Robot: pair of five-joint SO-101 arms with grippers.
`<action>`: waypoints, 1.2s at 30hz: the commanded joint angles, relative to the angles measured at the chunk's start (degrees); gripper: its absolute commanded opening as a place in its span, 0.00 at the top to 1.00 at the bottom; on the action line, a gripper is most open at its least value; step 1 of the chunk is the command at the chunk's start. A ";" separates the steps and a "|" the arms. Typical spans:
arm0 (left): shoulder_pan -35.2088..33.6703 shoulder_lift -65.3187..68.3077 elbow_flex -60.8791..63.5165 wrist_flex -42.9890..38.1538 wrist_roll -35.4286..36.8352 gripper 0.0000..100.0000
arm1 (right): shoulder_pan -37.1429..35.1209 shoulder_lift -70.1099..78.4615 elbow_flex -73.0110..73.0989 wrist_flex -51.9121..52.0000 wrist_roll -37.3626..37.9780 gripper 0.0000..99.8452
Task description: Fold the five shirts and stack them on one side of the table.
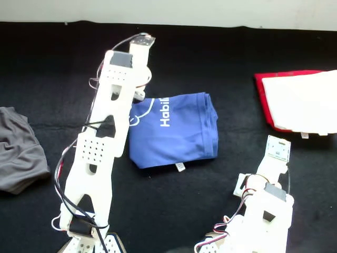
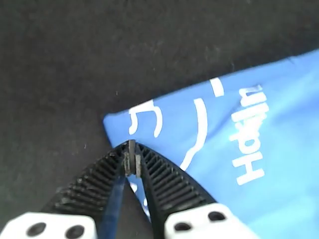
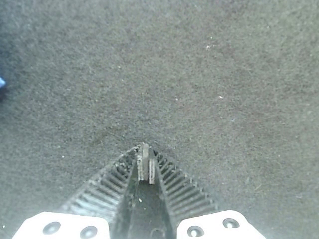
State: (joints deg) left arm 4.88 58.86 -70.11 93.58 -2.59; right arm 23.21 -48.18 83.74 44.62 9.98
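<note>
Firstly, high view: the black cloth tabletop (image 1: 221,58) runs back to a pale wall strip (image 1: 210,10). The folded blue shirt (image 1: 174,132) lies near the middle, white lettering up and a small label (image 1: 180,167) at its near edge. A crumpled grey shirt (image 1: 18,150) sits at one side edge. At the opposite side a folded white shirt (image 1: 303,103) lies on a red shirt (image 1: 263,87). My left arm (image 1: 105,147) stretches out to the blue shirt's far corner. My right arm (image 1: 266,205) is drawn in close to its base, apart from the clothes.

Left wrist view: my left pincer (image 2: 130,162) has its tips together, right at the edge of the blue shirt by its corner. Whether any cloth is caught between them I cannot tell. Black tabletop lies beyond.

Right wrist view: my right pincer (image 3: 144,167) has its tips together on nothing, over bare black cloth.
</note>
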 commanded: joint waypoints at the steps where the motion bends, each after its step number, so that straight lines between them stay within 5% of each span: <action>1: -0.31 -4.09 -9.19 7.65 0.70 0.99 | 0.22 -0.04 0.04 -0.13 -0.09 0.99; 8: -2.07 -17.54 -2.68 8.35 0.79 0.99 | 0.22 -0.04 0.04 -0.13 -0.09 0.99; 16: -2.95 -47.78 38.64 6.07 0.35 0.99 | 0.22 -0.04 0.04 -0.13 0.00 0.99; 27: -18.33 -67.38 105.19 -39.38 -1.32 0.99 | 0.22 -0.04 0.04 -0.13 -0.09 0.99; 33: -18.86 -70.02 122.07 -59.08 -6.07 0.99 | 0.22 -0.04 -0.48 0.13 0.18 0.99; 36: -18.77 -70.02 123.21 -61.19 -6.15 0.99 | 0.13 -0.04 -3.56 2.77 0.09 0.99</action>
State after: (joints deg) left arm -13.32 -9.54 52.00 35.82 -8.22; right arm 23.21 -48.18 83.21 44.97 9.98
